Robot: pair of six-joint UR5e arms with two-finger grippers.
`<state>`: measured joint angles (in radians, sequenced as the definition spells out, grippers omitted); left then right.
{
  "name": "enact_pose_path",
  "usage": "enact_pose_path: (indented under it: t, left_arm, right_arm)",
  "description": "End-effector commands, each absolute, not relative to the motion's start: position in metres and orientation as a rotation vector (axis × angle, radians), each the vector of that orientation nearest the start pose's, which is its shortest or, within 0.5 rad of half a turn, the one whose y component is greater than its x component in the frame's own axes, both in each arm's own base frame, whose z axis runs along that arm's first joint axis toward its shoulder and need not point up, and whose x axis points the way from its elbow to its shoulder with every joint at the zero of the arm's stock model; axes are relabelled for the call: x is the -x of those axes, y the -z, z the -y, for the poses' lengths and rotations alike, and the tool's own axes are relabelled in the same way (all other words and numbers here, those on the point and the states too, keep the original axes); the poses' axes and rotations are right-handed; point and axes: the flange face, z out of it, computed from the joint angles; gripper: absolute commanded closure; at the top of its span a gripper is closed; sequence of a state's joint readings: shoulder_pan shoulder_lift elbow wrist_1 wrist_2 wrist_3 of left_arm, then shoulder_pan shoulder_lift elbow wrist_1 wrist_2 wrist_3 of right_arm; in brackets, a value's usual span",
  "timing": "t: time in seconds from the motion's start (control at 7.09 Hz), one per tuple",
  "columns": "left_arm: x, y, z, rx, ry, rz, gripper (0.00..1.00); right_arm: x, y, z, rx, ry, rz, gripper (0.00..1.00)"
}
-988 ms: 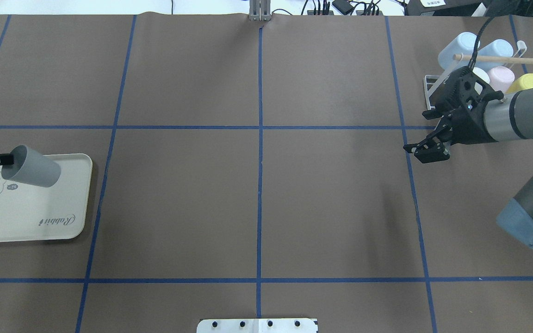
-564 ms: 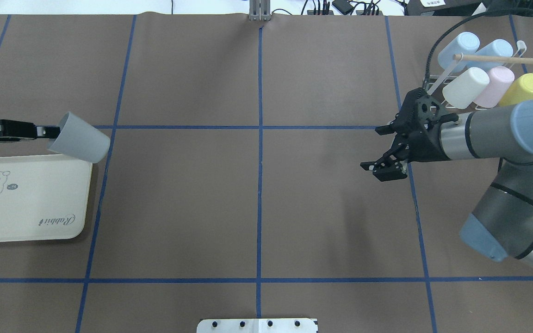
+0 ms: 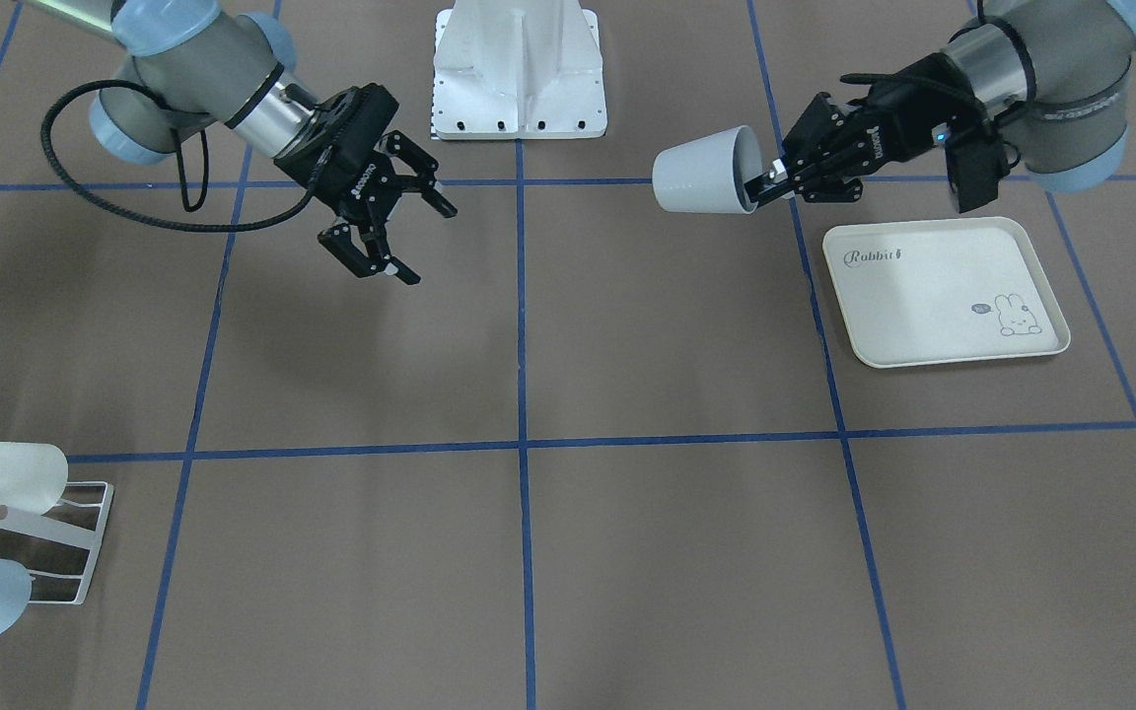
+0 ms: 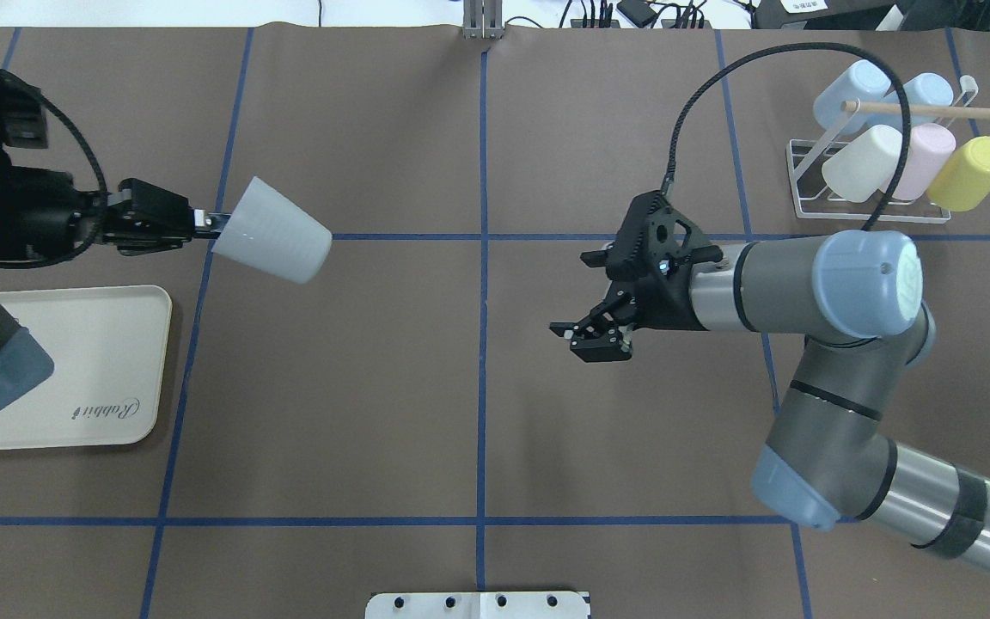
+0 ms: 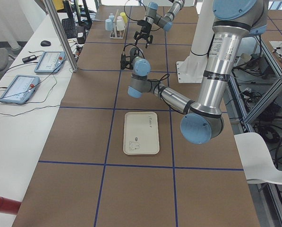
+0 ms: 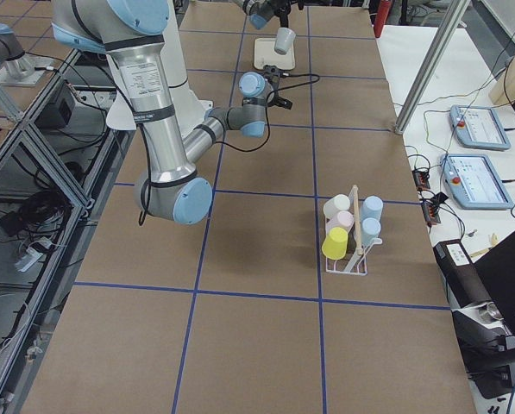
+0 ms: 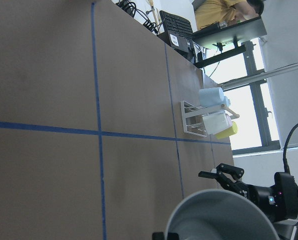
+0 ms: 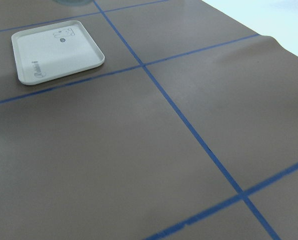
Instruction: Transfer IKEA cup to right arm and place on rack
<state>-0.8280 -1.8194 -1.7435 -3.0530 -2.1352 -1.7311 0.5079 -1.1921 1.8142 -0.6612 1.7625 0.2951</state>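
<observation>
The table (image 4: 357,387) is covered with brown paper-like sheeting, matt and faintly creased, and is crossed by strips of smooth blue tape (image 4: 480,413). The cup (image 4: 271,243) is seen as pale grey plastic with a smooth, matt skin. The tray (image 4: 74,378) is made of cream plastic with a slight sheen. The rack (image 4: 797,176) is formed of white-coated metal wire and topped by a bare, pale wooden rod (image 4: 933,109). The right arm (image 4: 770,275) is clad in satin grey metal, capped with light-blue plastic, and trailed by a black braided cable (image 4: 693,94).

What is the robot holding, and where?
The left end effector pinches the grey cup by its rim; the right end effector holds nothing.
</observation>
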Motion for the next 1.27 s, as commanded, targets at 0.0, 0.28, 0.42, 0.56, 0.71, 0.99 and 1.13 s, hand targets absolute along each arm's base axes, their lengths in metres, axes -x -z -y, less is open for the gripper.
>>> enact_pose_path:
  t: [0.0, 0.28, 0.42, 0.56, 0.71, 0.99, 1.13]
  left_arm:
    - [-0.333, -0.260, 0.426, -0.216, 0.193, -1.845, 1.00]
    - [-0.372, -0.246, 0.411, -0.199, 0.226, -1.844, 1.00]
    - [-0.382, -0.246, 0.402, -0.181, 0.217, -1.845, 1.00]
    - [-0.391, -0.246, 0.394, -0.166, 0.198, -1.845, 1.00]
    - [-0.396, -0.246, 0.388, -0.157, 0.184, -1.845, 1.00]
    - [-0.400, -0.250, 0.382, -0.145, 0.175, -1.839, 1.00]
    - [-0.405, -0.252, 0.377, -0.132, 0.168, -1.837, 1.00]
  right_arm:
    - [0.477, -0.204, 0.356, -1.160, 0.724, 1.135, 0.00]
    - [0.488, -0.194, 0.343, -1.181, 0.713, 1.141, 0.00]
    - [0.489, -0.189, 0.342, -1.189, 0.707, 1.143, 0.00]
    - [0.491, -0.187, 0.341, -1.191, 0.707, 1.146, 0.00]
    - [0.490, -0.186, 0.340, -1.194, 0.706, 1.149, 0.00]
    - [0.487, -0.183, 0.340, -1.200, 0.704, 1.152, 0.00]
    - [0.486, -0.182, 0.340, -1.202, 0.703, 1.154, 0.00]
